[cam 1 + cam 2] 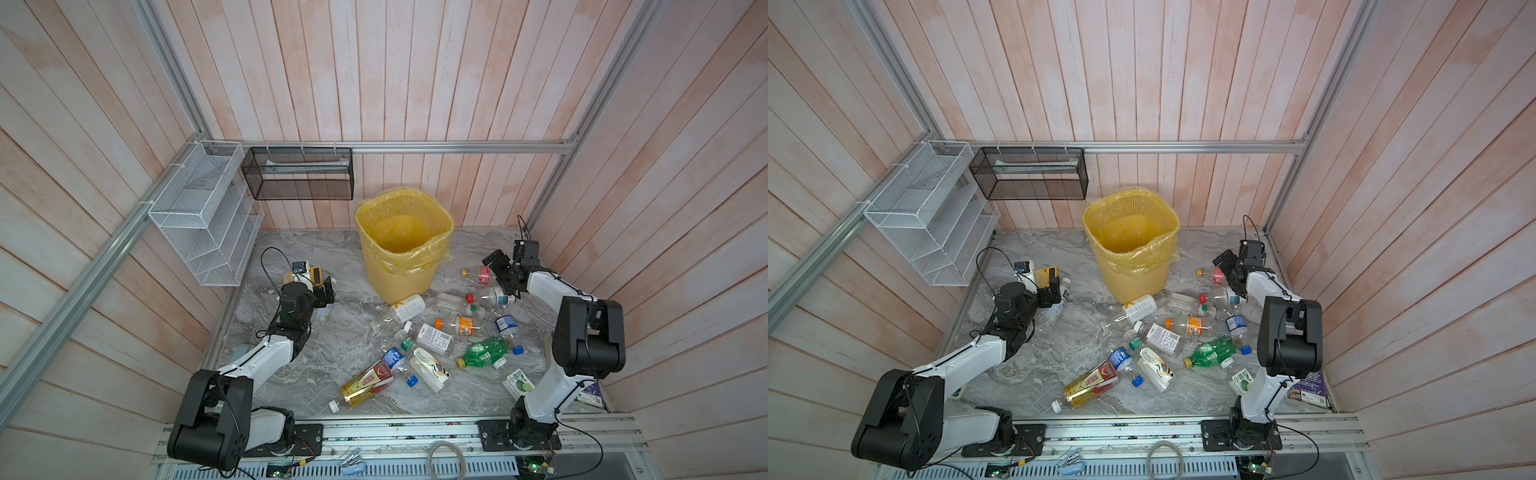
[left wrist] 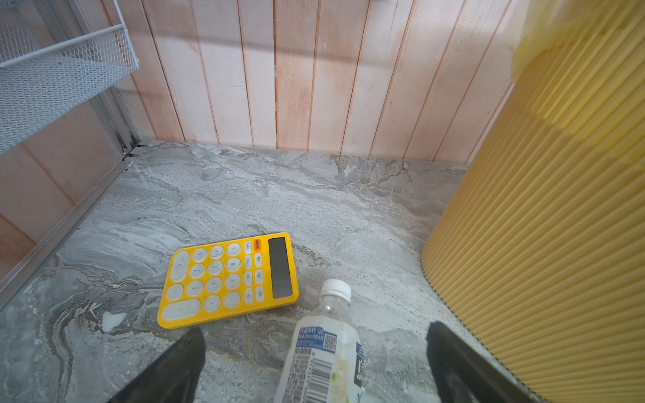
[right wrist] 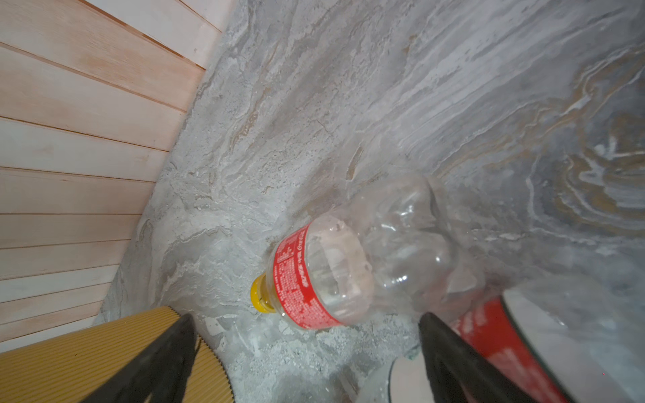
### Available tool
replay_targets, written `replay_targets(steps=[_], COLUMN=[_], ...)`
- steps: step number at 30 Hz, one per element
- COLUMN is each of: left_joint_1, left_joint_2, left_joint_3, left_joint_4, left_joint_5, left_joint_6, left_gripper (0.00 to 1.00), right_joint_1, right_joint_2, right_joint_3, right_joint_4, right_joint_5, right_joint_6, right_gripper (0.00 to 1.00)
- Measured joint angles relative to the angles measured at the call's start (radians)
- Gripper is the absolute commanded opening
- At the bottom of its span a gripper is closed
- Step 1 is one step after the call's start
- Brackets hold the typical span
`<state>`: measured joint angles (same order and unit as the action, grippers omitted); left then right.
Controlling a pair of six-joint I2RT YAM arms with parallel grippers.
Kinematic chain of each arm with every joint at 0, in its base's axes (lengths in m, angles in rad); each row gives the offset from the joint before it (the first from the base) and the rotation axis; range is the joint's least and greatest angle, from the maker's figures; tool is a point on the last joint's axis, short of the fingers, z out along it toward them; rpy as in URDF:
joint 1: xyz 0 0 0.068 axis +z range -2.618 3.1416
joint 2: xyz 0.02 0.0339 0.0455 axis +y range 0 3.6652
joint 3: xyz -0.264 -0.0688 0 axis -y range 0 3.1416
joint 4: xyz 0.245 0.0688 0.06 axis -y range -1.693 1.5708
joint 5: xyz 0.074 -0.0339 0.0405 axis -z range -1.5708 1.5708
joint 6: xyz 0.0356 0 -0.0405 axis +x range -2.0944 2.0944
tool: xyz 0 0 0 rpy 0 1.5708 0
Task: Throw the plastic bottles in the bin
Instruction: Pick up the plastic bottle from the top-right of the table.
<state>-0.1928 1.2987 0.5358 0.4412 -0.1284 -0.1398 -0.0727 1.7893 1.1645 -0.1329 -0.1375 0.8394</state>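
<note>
Bin stands at the table's back, centre; plastic bottles lie strewn in front & to its right, none held. L gripper is spread wide, empty, well above the white-cap bottle just beside the calculator; the btl's long axis runs straight out below the fingers, cap away, so a squeeze looks lined up. R gripper is spread wide too, empty; red-label bottle lies just ahead, slanting across the gap, yellow cap toward bin; prob needs a wrist turn first.
</note>
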Motion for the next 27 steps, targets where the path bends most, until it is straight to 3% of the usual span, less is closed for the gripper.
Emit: replay_targets(steps=[8, 13, 20, 27], left_joint_1=[0.000, 0.000, 0.000, 0.000], left_joint_2=[0.001, 0.001, 0.001, 0.001], left_joint_3=[0.000, 0.000, 0.000, 0.000], left_joint_4=[0.000, 0.000, 0.000, 0.000], left_joint_5=[0.000, 0.000, 0.000, -0.001], left_joint_6=[-0.003, -0.003, -0.003, -0.003], left_gripper=[1.00, 1.00, 1.00, 1.00], right_joint_1=[0.000, 0.000, 0.004, 0.035], right_joint_2=[0.090, 0.158, 0.259, 0.308], right_joint_3=[0.073, 0.164, 0.266, 0.293], right_joint_4=[-0.001, -0.009, -0.045, -0.099], right_joint_5=[0.005, 0.027, 0.056, 0.074], right_joint_6=[-0.002, -0.023, -0.099, -0.185], right_gripper=[1.00, 0.95, 0.82, 0.61])
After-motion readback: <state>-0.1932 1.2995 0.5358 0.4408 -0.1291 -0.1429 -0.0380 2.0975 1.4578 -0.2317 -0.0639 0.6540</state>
